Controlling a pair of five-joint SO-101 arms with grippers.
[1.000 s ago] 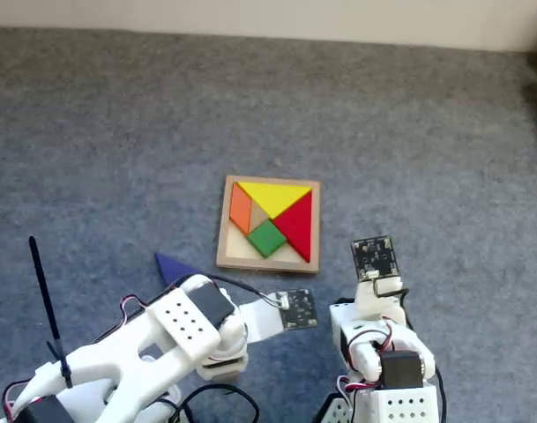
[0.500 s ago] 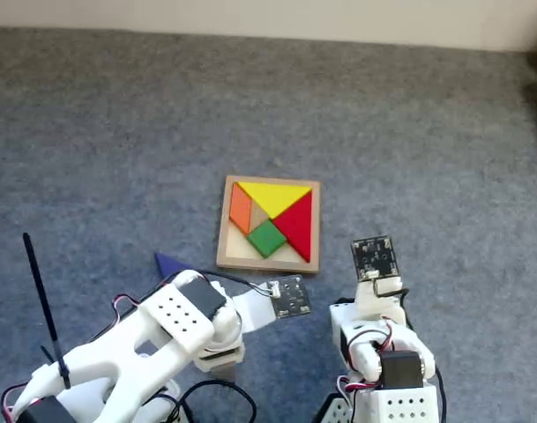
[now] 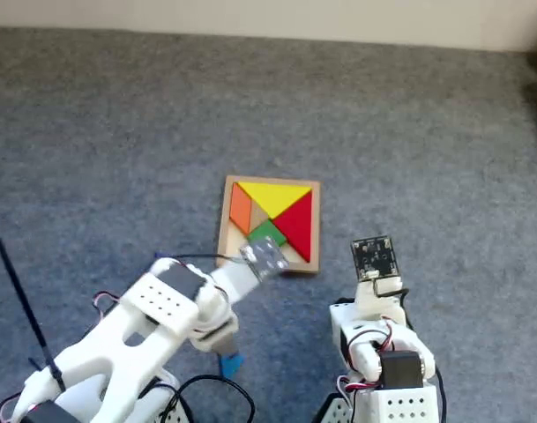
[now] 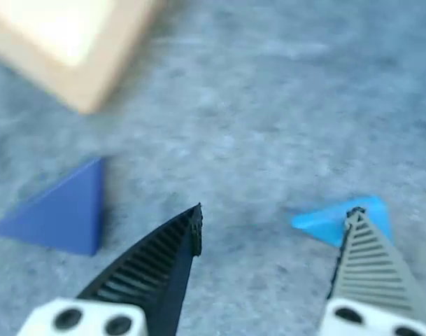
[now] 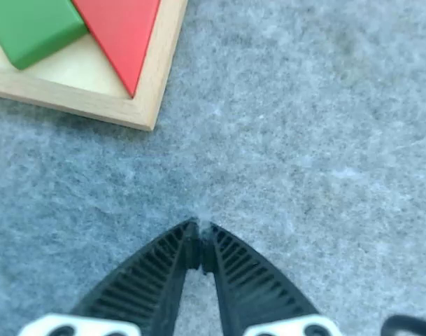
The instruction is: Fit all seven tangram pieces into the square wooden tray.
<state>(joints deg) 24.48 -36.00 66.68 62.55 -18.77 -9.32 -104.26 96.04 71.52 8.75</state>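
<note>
L gripper (image 4: 275,218) is hovering over the carpet (image 3: 118,132) w/ jaws spread and empty. One tip is overlapping the light-blue piece (image 4: 336,218), w/ the dark-blue triangle (image 4: 59,213) lying near. R gripper (image 5: 200,245) is sitting pressed together, holding nothing, at lower right of the high view. The tray (image 3: 270,181) is lying mid-frame, carrying the yellow triangle (image 3: 272,194), red triangle (image 3: 296,225), orange pc (image 3: 240,211) and green square (image 3: 268,232).

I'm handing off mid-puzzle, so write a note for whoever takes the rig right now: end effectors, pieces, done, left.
Left end effector: open, empty, above the carpet between the dark blue triangle and the light blue piece.
Right end effector: shut, empty, above the carpet near a corner of the tray.
Done: yellow triangle, red triangle, orange piece and green square lie in the tray.
Left: both blue pieces; bare wood shows on the tray's side nearest the arms.
</note>
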